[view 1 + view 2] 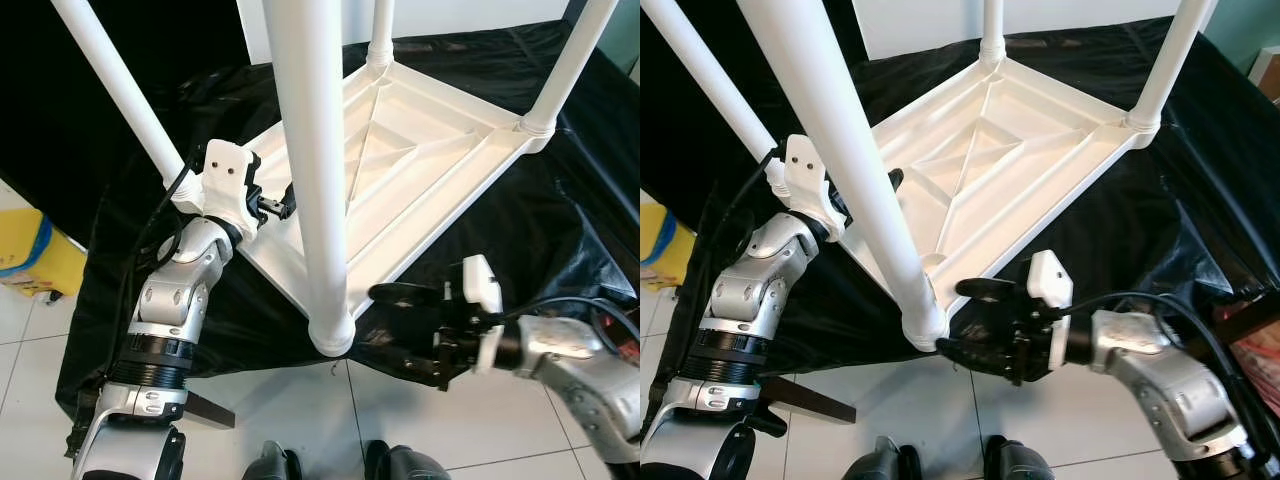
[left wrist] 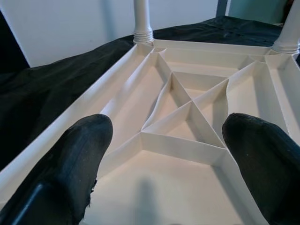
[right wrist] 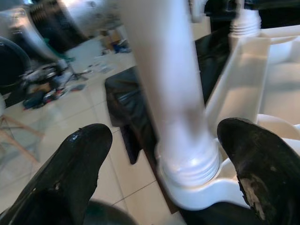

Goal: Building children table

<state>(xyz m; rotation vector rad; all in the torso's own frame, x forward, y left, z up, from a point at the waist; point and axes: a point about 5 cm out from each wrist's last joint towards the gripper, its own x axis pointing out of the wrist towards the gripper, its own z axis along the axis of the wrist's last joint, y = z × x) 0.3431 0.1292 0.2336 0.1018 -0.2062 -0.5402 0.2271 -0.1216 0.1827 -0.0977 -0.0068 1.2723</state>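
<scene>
Meanwhile, the upturned children's table is lying on black sheeting as the right gripper, fingers spread, is nearing the nearest leg; squeezing squarely near its socket should help, while the left gripper is hovering open over the ribbed underside

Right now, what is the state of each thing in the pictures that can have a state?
Table top: upside down on the black sheet, ribbed underside facing up.
Four legs: all fitted in the corner sockets, pointing up.
Near leg: seated in the front corner socket.
Left hand: open, over the table top's left edge.
Right hand: open, fingers just short of the near leg's base, not closed on it.
</scene>
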